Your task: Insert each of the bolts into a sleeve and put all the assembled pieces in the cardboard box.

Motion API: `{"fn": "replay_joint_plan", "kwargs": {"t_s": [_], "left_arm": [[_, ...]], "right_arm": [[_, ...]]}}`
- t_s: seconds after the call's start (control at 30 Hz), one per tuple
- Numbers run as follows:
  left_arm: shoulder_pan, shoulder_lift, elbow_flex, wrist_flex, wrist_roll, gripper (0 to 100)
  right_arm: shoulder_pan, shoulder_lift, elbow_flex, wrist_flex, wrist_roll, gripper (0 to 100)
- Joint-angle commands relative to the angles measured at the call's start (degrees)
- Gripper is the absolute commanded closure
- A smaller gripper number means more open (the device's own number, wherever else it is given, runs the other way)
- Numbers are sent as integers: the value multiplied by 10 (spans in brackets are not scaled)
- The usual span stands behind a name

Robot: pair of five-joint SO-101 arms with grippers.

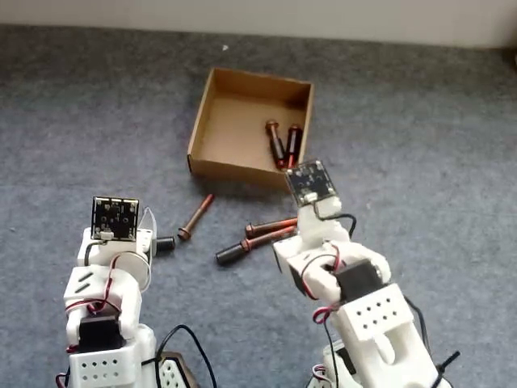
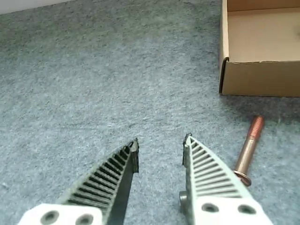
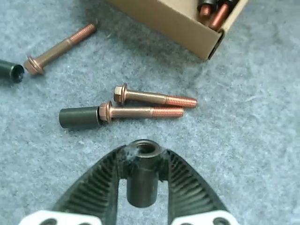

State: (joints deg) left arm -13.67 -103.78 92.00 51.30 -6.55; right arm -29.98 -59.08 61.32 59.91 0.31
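Two assembled pieces [image 1: 283,144] lie in the box [image 1: 226,170] at upper centre of the high view; three bolts [image 1: 271,229] rest loose on the carpet [image 1: 97,121] just below it. Right gripper [image 3: 142,151] is clamped on a sleeve [image 3: 142,180], bore facing the bolts, likely to take one. Left gripper [image 2: 160,143] gapes empty near the leftmost bolt [image 2: 246,150], probably to fetch it.

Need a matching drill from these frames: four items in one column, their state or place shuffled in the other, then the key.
Column 1
1. left gripper
2. right gripper
3. cardboard box
4. lone bolt

Column 2
A. shut on a sleeve
B. lies on the carpet, outside the box
C. open, holding nothing
D. contains two assembled pieces

Pairs: 1-C, 2-A, 3-D, 4-B
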Motion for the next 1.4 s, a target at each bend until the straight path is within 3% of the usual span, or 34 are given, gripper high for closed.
{"fn": "replay_joint_plan", "kwargs": {"t_s": [0.0, 0.13, 0.33, 0.5, 0.7, 0.87, 1.07, 1.37], "left_arm": [[-4, -5, -6, 4, 5, 822], [-4, -3, -17, 6, 5, 822], [12, -1, -116, 89, 0, 819], [100, 0, -169, 149, -60, 822], [117, 32, -221, 190, -99, 819], [126, 218, -301, 186, -128, 818], [189, 501, -410, 185, -165, 818], [209, 867, -564, 102, -164, 818]], "right_arm": [[7, -63, 18, -2, -19, 995], [42, -120, 87, -67, -18, 995], [116, -186, 203, -176, -19, 995], [125, -216, 244, -212, -19, 995], [126, -229, 247, -211, -19, 995], [126, -229, 247, -211, -19, 995], [129, -229, 247, -211, -19, 995], [163, -230, 247, -211, -19, 995]]}}
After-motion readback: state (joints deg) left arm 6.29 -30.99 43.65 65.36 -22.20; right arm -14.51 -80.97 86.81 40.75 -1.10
